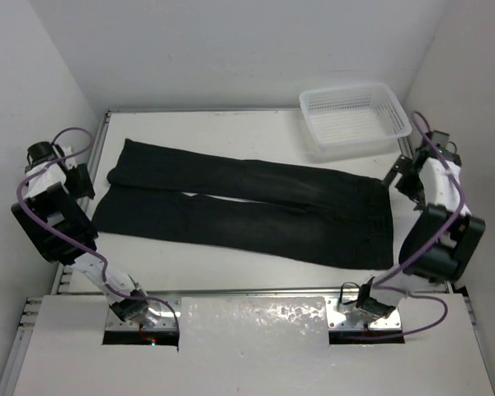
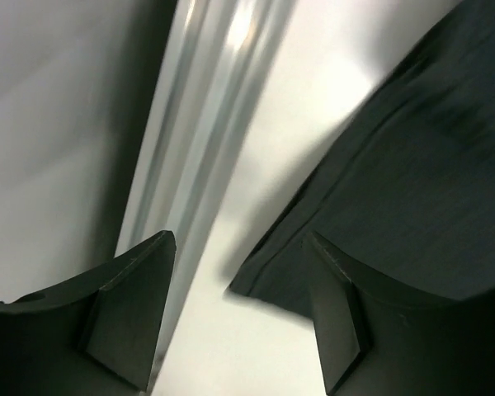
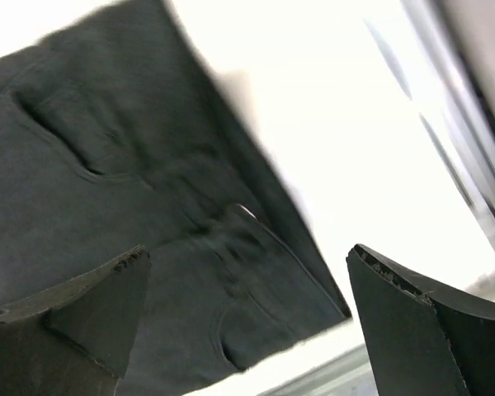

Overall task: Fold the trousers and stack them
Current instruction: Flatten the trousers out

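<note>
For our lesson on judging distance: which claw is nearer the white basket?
Right. The right claw sits just in front of the basket, by the waistband of the trousers; the left claw is across the table at the cuffs.

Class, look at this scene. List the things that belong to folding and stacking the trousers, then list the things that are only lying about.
Belongs to the job:
- black soft-fabric long trousers, spread out flat
- left tool, open
- right tool, open

Just lying about:
- white plastic mesh basket, in the far right corner
</note>
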